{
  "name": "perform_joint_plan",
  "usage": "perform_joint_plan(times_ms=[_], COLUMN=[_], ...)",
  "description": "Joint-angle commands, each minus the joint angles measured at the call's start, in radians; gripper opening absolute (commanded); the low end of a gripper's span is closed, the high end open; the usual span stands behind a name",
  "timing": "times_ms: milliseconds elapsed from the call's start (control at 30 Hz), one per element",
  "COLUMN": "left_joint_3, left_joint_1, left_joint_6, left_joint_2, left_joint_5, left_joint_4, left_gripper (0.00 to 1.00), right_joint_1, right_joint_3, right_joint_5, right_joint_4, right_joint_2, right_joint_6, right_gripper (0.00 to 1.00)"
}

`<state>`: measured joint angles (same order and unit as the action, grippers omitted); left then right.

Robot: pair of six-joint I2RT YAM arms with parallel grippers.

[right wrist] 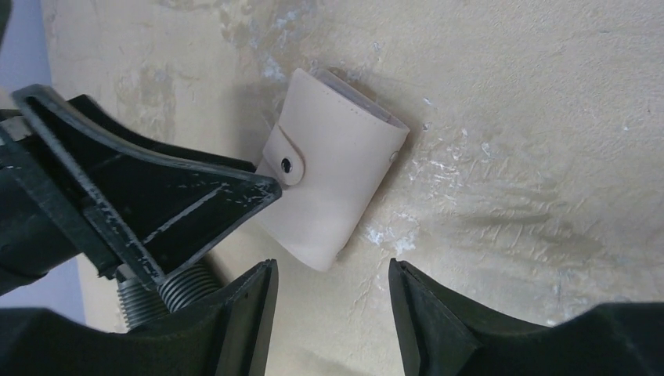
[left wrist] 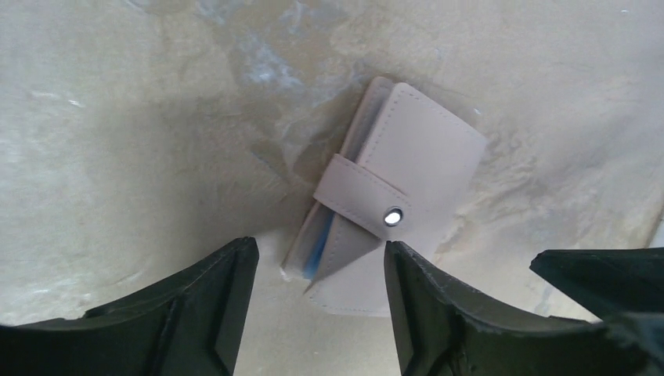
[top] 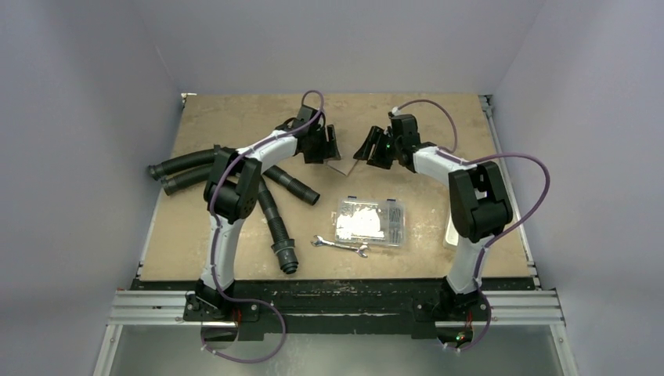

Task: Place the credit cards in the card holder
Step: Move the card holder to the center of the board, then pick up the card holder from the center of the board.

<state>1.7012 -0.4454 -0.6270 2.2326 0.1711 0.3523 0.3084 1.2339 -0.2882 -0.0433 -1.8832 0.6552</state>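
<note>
Card holder (left wrist: 407, 180) was noted lying flat on the table (left wrist: 117, 117), set at a slant, pale tan with stitched edges. It was seen folded shut, a strap (left wrist: 356, 190) wrapped across it and fastened by a metal snap (left wrist: 392, 216). A thin light-blue edge of the credit cards (left wrist: 315, 258) was observed between the leaves at the lower left side. The left gripper (left wrist: 318, 244) was recorded above the surface with its black fingers (left wrist: 223, 290) spread apart and nothing clamped; the holder's near end lay between them. Table surface was mottled and scuffed. A black shape (left wrist: 603, 274) was noted at the lower right edge, not identified.
</note>
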Motion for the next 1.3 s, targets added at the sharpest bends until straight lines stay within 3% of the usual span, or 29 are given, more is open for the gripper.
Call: perform_joint_plan(times_ms=[0, 367, 567, 833, 967, 1267], left_joint_3=[0.045, -0.011, -0.061, -0.093, -0.110, -0.117], left_joint_1=[0.008, 0.013, 0.040, 0.047, 0.045, 0.030], left_joint_6=[0.072, -0.031, -0.121, -0.171, -0.196, -0.203], left_joint_2=[-0.058, -0.004, 0.036, 0.049, 0.061, 0.067], left_joint_5=[-0.098, 0.014, 0.092, 0.123, 0.155, 0.175], left_joint_4=[0.068, 0.016, -0.024, -0.046, -0.071, -0.091], left_gripper=[0.66, 0.26, 0.13, 0.08, 0.06, 0.06], right_joint_1=[-0.004, -0.005, -0.012, -0.017, -0.018, -0.014], right_joint_3=[0.049, 0.068, 0.071, 0.086, 0.040, -0.038], right_joint_5=[-0.062, -0.072, -0.093, -0.150, -0.187, -0.206], right_joint_4=[0.065, 0.088, 0.135, 0.230, 0.371, 0.673], right_joint_2=[-0.030, -0.088, -0.143, -0.230, -0.253, -0.285], right_joint_6=[0.029, 0.054, 0.098, 0.169, 0.253, 0.417], right_gripper=[0.61, 0.59, 0.59, 0.62, 0.62, 0.51])
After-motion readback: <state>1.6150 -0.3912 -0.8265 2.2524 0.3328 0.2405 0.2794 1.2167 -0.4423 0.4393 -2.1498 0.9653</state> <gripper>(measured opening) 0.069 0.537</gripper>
